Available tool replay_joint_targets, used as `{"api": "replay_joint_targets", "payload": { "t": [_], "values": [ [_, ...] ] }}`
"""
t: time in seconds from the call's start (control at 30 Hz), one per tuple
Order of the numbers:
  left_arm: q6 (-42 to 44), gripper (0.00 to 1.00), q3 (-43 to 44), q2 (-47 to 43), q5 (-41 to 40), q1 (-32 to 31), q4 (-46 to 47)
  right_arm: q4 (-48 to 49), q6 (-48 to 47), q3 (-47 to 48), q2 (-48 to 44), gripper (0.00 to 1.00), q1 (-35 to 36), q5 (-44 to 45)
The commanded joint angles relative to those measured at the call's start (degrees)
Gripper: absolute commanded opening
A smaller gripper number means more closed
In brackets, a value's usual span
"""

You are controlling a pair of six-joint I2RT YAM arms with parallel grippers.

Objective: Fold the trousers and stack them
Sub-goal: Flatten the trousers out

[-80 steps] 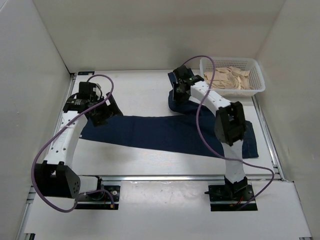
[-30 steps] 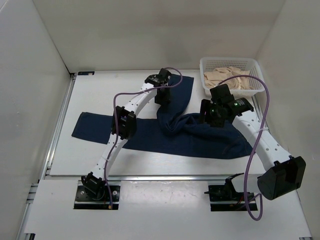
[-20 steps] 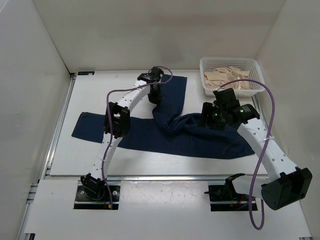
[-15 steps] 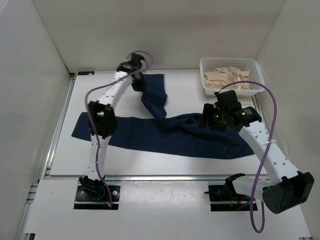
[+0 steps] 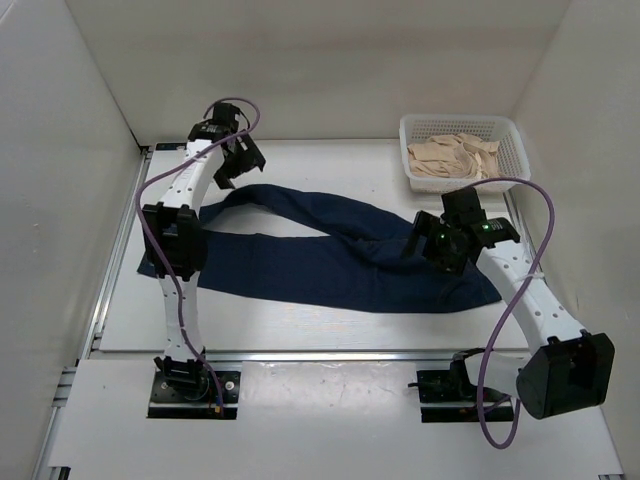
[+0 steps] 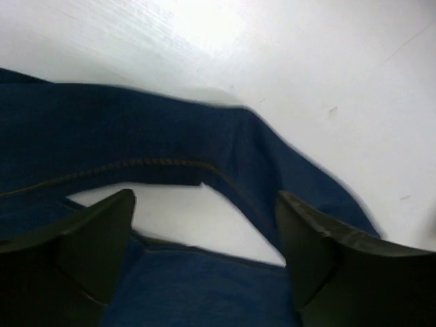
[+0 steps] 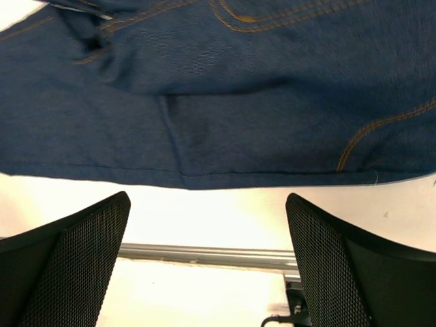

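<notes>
1. White plastic basket [image 5: 468, 184] stands at the far right corner of the counter [image 5: 300, 330] in the top view, with beige cloth garments [image 5: 455, 158] heaped in it. The trousers [image 5: 320, 265] stretch across the counter, one leg curving toward the far left. My left end effector [image 5: 238, 165] hangs by that leg's end. My right end effector [image 5: 428, 248] is over the denim's right part.
2. Left wrist view: my left end effector [image 6: 204, 238] is spread wide, gripping nothing. The trousers [image 6: 136, 136], tan-stitched, lie below around a bare patch of counter [image 6: 170, 204].
3. Right wrist view: my right end effector [image 7: 208, 266] is spread wide and empty. The trousers [image 7: 204, 102] lie flat just ahead, with pale counter [image 7: 204, 214] beneath my fingers [image 7: 75, 266].
</notes>
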Motion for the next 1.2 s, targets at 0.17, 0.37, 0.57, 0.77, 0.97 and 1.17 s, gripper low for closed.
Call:
{"api": "replay_joint_targets", "payload": {
  "t": [0.17,0.37,0.57,0.77,0.97,1.17],
  "values": [
    [6.9,0.78,-6.91,-7.24,0.1,2.62,-1.98,3.05,5.95,-6.1,-3.68,1.0,-1.64,-2.52],
    [6.9,0.18,-20.5,-18.3,-0.52,5.34,-0.75,4.11,16.67,-18.11,-13.59,1.0,-10.33,-9.09],
    [7.77,0.85,-41.59,-35.36,6.13,12.53,1.8,6.91,19.49,-28.51,-18.98,1.0,-21.85,-16.85],
    [7.7,0.91,-58.58,-46.28,14.94,21.07,1.8,14.89,20.64,-29.93,-11.02,1.0,-23.43,-14.04],
    [4.27,0.88,-65.54,-45.07,13.28,21.7,6.28,21.84,19.41,-29.4,-0.97,0.98,-26.51,-11.93],
    [1.81,0.92,-65.27,-33.39,12.4,21.7,11.8,25.72,18.88,-28.87,4.55,0.94,-27.13,-11.31]
  ]
}}
